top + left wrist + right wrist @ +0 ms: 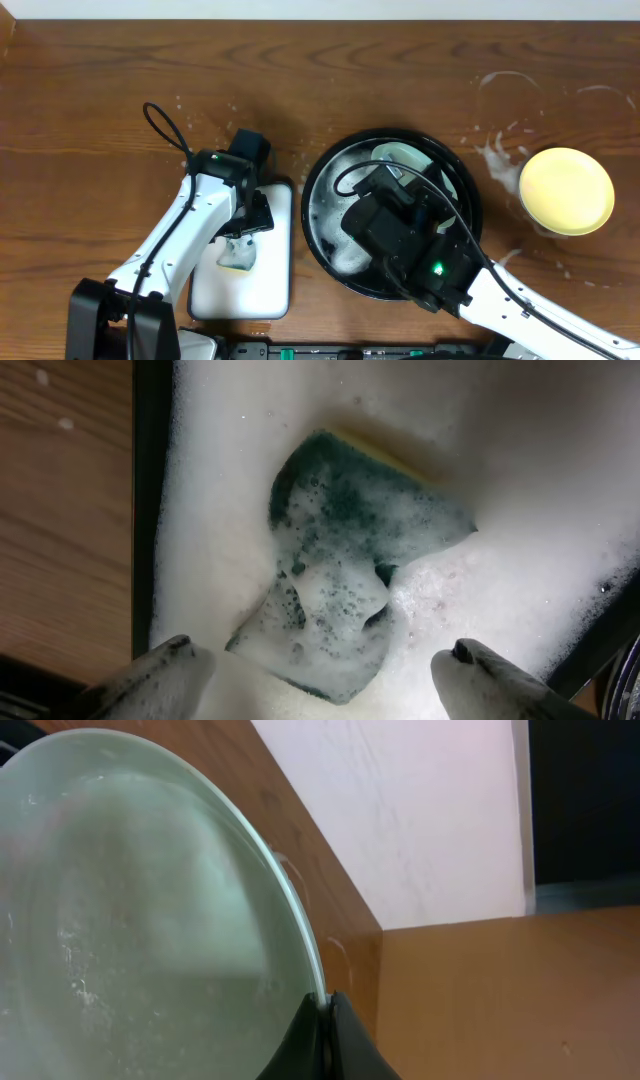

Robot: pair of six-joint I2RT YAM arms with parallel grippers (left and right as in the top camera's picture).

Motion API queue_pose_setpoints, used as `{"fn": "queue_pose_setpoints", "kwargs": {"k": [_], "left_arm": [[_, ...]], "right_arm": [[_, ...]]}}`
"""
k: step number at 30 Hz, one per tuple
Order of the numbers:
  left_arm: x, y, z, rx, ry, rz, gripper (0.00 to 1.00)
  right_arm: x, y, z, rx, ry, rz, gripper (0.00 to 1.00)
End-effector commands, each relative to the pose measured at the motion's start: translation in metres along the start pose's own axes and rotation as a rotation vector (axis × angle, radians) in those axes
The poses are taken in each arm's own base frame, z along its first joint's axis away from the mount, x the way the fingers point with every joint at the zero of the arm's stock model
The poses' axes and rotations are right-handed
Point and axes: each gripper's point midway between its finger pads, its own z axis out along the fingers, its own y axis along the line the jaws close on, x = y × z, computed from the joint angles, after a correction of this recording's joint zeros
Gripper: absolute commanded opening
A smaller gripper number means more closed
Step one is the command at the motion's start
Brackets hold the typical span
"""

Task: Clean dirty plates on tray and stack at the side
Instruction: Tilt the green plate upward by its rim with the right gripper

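Left gripper (320, 651) gapes wide just above a foamy sponge (350, 560) lying in the rectangular black tray (275, 285). Right gripper (325, 1007) pinches the rim of a mint plate (130, 920), tilted over the foamy black tray (316, 232) beneath it. A yellow plate (566, 190) sits on the surface (100, 100), well to its right.

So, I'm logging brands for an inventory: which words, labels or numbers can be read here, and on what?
None can be read.
The yellow round plate, pale mint green plate, round black tray, black rectangular tray and foamy green sponge bear no print.
Fittings at the overhead view's bottom edge are too small to tell.
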Motion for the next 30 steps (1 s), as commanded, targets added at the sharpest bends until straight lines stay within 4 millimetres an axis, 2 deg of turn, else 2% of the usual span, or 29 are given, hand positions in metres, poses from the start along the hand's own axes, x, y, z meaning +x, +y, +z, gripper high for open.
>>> {"fn": "queue_pose_setpoints", "kwargs": {"k": [1, 24, 30], "left_arm": [[0.001, 0.004, 0.001, -0.015, -0.001, -0.007, 0.81], [0.001, 0.004, 0.001, -0.015, -0.001, -0.008, 0.81], [0.001, 0.004, 0.001, -0.015, -0.001, -0.008, 0.82]], "right_arm": [[-0.001, -0.011, -0.004, 0.038, -0.007, -0.015, 0.01], [-0.009, -0.014, -0.004, 0.044, -0.027, 0.054, 0.01], [-0.013, -0.016, -0.005, 0.048, -0.042, 0.12, 0.01]]}}
